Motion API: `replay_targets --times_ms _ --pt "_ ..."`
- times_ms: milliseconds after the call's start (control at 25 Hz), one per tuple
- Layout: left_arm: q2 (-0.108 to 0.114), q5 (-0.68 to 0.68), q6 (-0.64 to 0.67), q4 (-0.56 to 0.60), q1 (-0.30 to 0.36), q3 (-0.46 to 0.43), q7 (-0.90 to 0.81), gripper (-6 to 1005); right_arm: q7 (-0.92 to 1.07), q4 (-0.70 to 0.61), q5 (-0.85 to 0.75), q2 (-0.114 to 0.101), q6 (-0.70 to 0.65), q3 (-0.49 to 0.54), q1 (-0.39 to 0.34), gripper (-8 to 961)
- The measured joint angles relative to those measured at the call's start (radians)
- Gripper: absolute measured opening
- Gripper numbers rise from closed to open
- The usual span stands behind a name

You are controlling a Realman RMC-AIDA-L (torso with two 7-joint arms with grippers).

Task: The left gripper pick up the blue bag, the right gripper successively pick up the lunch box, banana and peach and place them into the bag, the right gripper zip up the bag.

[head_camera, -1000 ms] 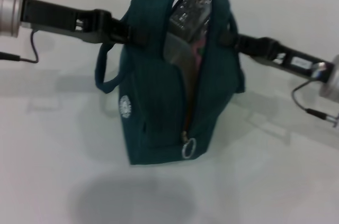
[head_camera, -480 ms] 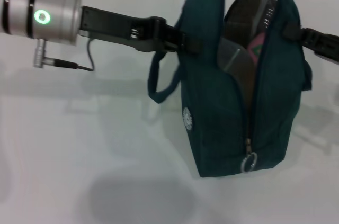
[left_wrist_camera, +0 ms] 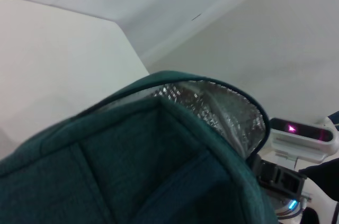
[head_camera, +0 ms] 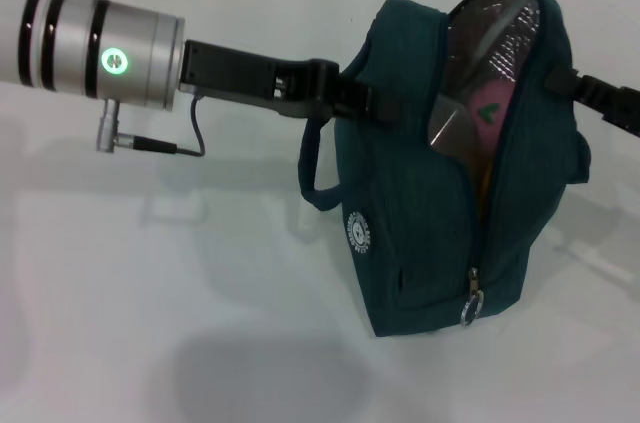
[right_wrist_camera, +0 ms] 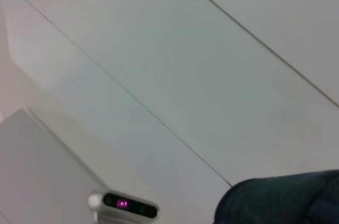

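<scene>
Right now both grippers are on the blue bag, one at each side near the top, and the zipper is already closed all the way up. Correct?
Not quite. The head view shows the blue bag zipped only at its bottom; above the ring pull it gapes open, foil lining showing. The left gripper and right gripper are at its sides near the top.

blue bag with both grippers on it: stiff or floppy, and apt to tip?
Probably floppy: the blue bag is fabric, and its mouth gapes unevenly between the left gripper and the right gripper. Likely tippy: it stands tall and leans on the table. Contents show inside, so it probably carries some weight.
</scene>
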Motion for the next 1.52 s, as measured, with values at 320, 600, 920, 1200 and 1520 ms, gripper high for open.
replay_targets --times_ms 320,600,920,1200,1520 --pt "0.005 0.005 -0.048 -0.031 0.029 0.0 0.033 41 -0.018 0.003 -0.001 0.015 0.005 -0.005 -0.001 65" --pt "0.006 0.001 -0.059 -0.032 0.055 0.0 0.038 41 -0.017 0.015 -0.001 0.02 0.016 0.001 -0.009 66" --pt "0.001 -0.002 -0.043 -0.032 0.063 0.0 0.039 42 -0.036 0.015 -0.001 0.019 -0.031 0.001 -0.029 273" --pt "-0.001 -0.006 -0.035 -0.032 0.068 0.0 0.044 42 -0.178 0.009 0.004 0.023 -0.132 0.001 -0.083 533" --pt "-0.006 -0.022 -0.024 -0.032 0.075 0.01 0.058 43 -0.421 0.022 -0.082 0.038 -0.216 -0.003 -0.148 775"
